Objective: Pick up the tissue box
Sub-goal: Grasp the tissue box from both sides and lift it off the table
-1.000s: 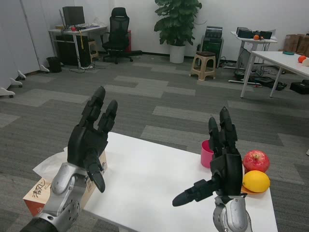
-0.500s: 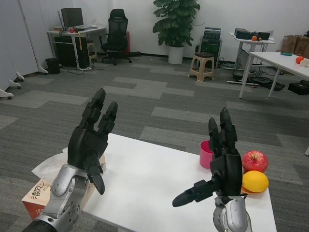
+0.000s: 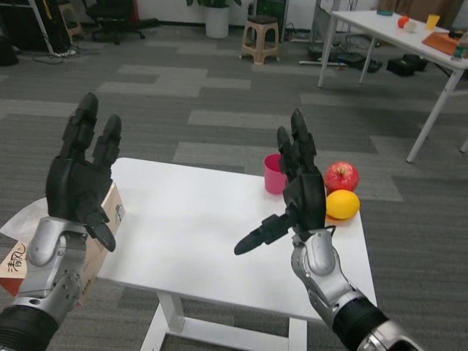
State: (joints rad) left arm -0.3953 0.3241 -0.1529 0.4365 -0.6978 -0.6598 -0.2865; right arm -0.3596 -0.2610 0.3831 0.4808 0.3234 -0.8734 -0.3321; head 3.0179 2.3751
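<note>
The tissue box (image 3: 96, 243) is brown cardboard with white tissue (image 3: 29, 216) showing at its top. It sits at the table's left edge, mostly hidden behind my left forearm. My left hand (image 3: 79, 179) is raised above it with fingers spread, holding nothing. My right hand (image 3: 296, 190) hovers over the right half of the table, fingers up and thumb stretched out to the left, also holding nothing.
On the white table (image 3: 194, 227), at its far right, stand a pink cup (image 3: 273, 175), a red apple (image 3: 341, 176) and a yellow lemon (image 3: 342, 204). Grey carpet surrounds the table. Another white table (image 3: 409, 36) stands at the back right.
The camera has dipped down and turned, so the whole table now shows higher and more fully. Both hands keep the same raised, spread pose.
</note>
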